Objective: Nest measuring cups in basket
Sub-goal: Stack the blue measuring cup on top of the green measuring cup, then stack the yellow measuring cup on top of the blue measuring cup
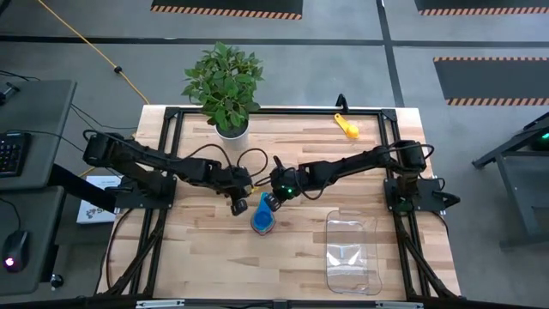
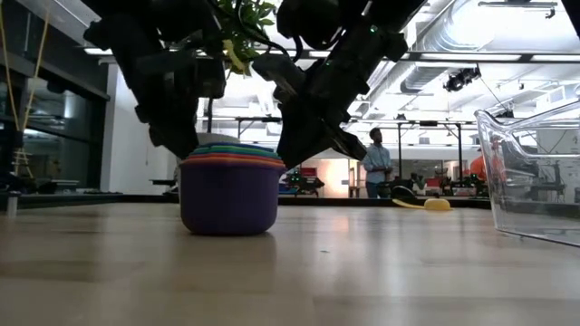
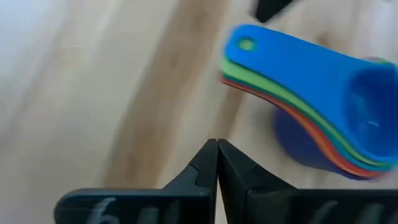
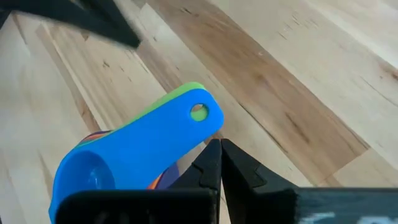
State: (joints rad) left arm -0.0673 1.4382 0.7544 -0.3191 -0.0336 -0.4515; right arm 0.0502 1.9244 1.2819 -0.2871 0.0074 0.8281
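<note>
High view: nested stack of measuring cups is seen mid-table, light blue on top, handle toward the far edge, well apart from the clear basket near the right front. A lone yellow cup is left at the far side. Right gripper and left gripper are both just beside the stack's handle end, right one nearer. Low view: stack is shown standing on the wood, both arms above it. Left wrist view: left fingers are pressed together, holding nothing. Right wrist view: right fingers are pressed together too, empty, handle just ahead of the tips.
</note>
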